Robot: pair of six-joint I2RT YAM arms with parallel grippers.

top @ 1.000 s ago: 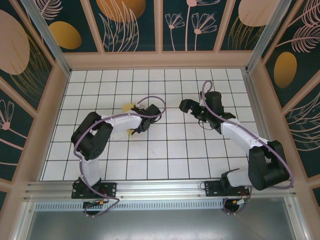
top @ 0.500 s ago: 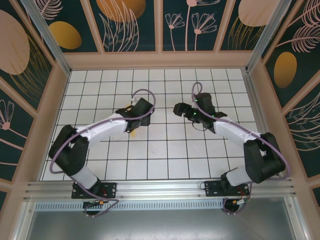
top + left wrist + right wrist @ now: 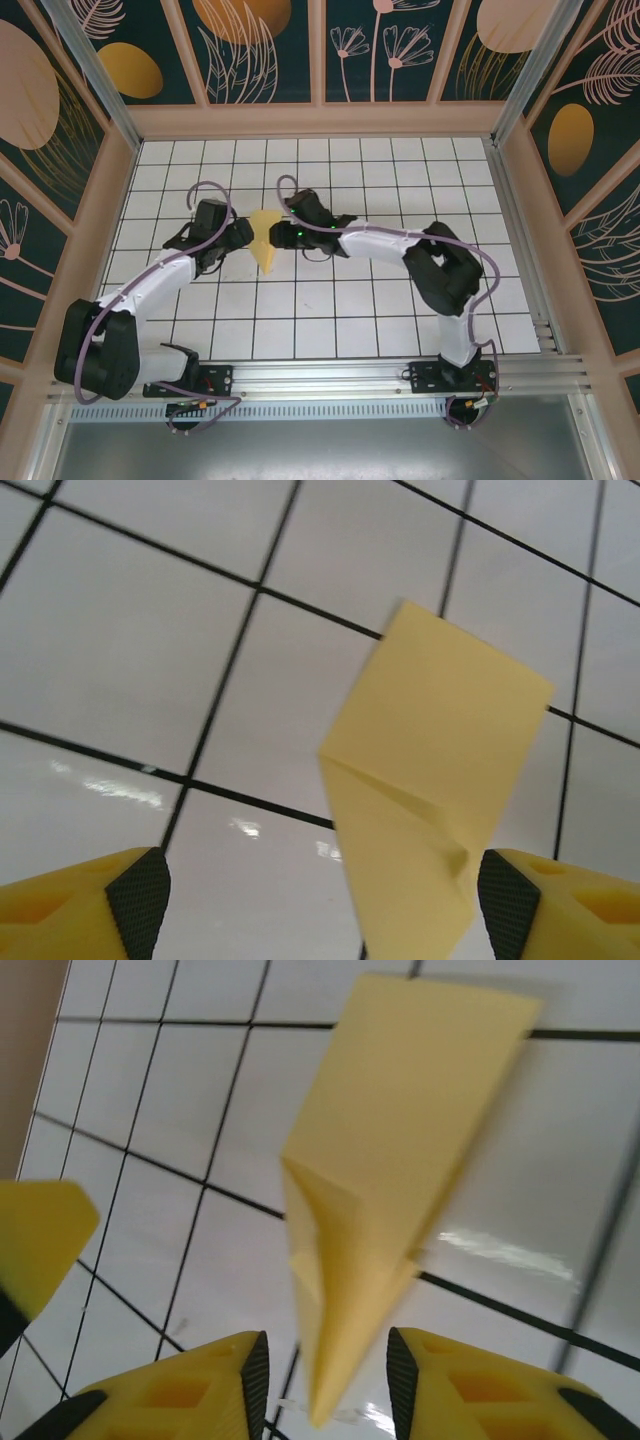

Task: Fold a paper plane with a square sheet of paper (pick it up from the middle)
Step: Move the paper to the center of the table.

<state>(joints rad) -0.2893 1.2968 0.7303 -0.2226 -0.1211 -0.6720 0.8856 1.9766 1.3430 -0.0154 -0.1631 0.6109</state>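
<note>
Closest in the right wrist view, the right gripper is sitting with its two yellow fingers half shut, and the pointy end of the yellow paper is poking down between them. A little gap is showing on each side, so the fingers are not pinching it yet. In the left wrist view, the left gripper is standing wide open. Its black pads are far apart, with the narrow end of the paper sitting between them, just beside one pad. The paper is already folded into a wedge, with a crease running up from the point, and its wide end is pointing away from both cameras. From above, the wedge is sitting on the white table, right between the two grippers. I cannot tell if it is lying flat or lifted a little. I think the right fingers are getting ready to grab the point. To do this well, they should be squeezing right on the crease, gently, so the fold is staying sharp and the paper is not crumpling. The left fingers should be keeping clear so they are not bumping it sideways.
</note>
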